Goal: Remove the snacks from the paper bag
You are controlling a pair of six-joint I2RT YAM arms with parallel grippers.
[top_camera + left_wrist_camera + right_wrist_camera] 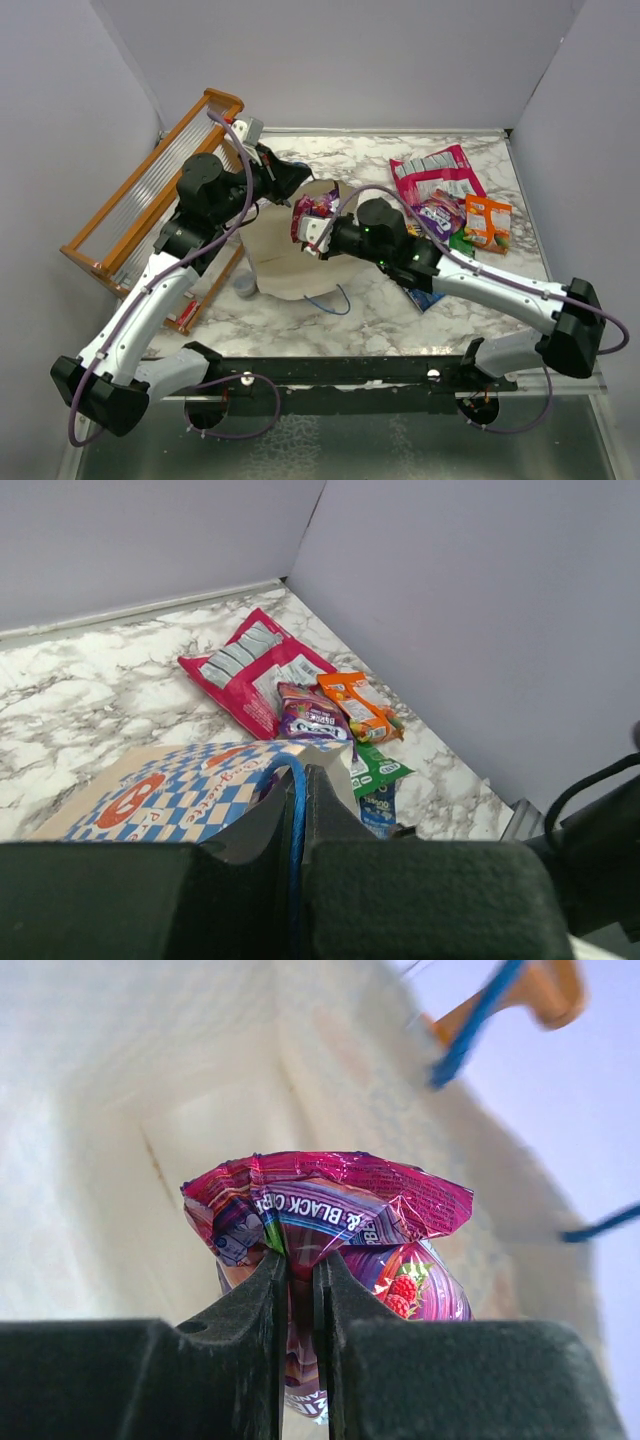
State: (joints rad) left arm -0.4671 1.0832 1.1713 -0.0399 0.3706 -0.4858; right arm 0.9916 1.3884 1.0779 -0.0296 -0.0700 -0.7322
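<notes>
A: Snacks [436, 178], where?
B: Several lie on the worktop [380, 300], right of the paper bag [290, 265]. The right end effector [301, 1260] pinches a purple packet [330, 1200] at its mouth.
A: And the left end effector [297, 780]?
B: Clamped on the blue handle [296, 820].

Left pincer [299, 785] and right pincer [301, 1268], both clamped.

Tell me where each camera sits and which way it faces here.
Top external: above and behind the bases, looking down on both arms, the paper bag and loose snacks.
Left wrist: beside the bag, facing the snacks; left gripper pinches the blue handle.
Right wrist: facing into the bag; right gripper clamps a purple packet.
Shared: all three show the bag.
</notes>
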